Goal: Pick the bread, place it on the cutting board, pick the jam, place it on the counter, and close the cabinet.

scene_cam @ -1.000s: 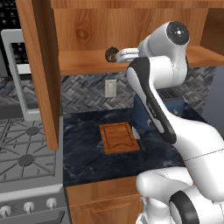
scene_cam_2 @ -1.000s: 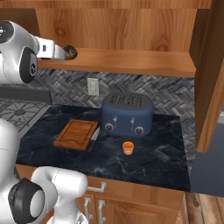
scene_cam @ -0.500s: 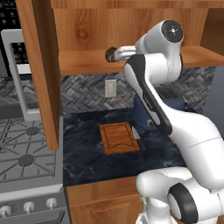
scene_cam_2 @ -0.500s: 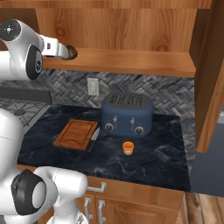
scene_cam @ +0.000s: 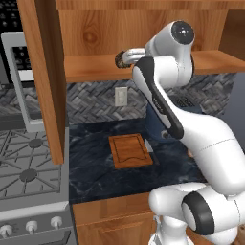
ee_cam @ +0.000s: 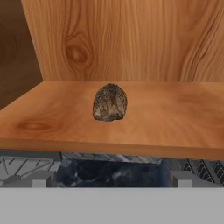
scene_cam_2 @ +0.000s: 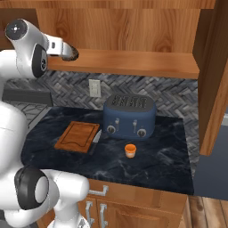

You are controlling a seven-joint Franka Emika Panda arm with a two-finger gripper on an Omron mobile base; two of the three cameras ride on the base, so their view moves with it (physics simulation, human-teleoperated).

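My two-finger gripper (scene_cam: 120,59) is raised to the level of the inner shelf of the large wooden wall cabinet (scene_cam_2: 133,62), at that shelf's front edge. In the base views its tip is white and I cannot tell whether the fingers are parted or together. Looking along my hand, the small dark brown, mottled roundish lump of bread (ee_cam: 110,102) sits on the shelf board, roughly midway between the front edge and the back panel, straight ahead of me and apart from my fingers. Nothing is in my grasp that I can see.

Below, on the dark navy-black marbled stone counter (scene_cam_2: 164,156), the flat rectangular reddish-brown wooden cutting board (scene_cam_2: 77,136) lies bare, with a small knife (scene_cam_2: 96,137) just beside its right edge. The dark blue toaster (scene_cam_2: 129,116) stands behind and to the right of the board, against the herringbone backsplash. The tiny pale jar of jam (scene_cam_2: 130,150) with its orange top stands upright on the counter just in front of the toaster. The cabinet doors stand open at both sides
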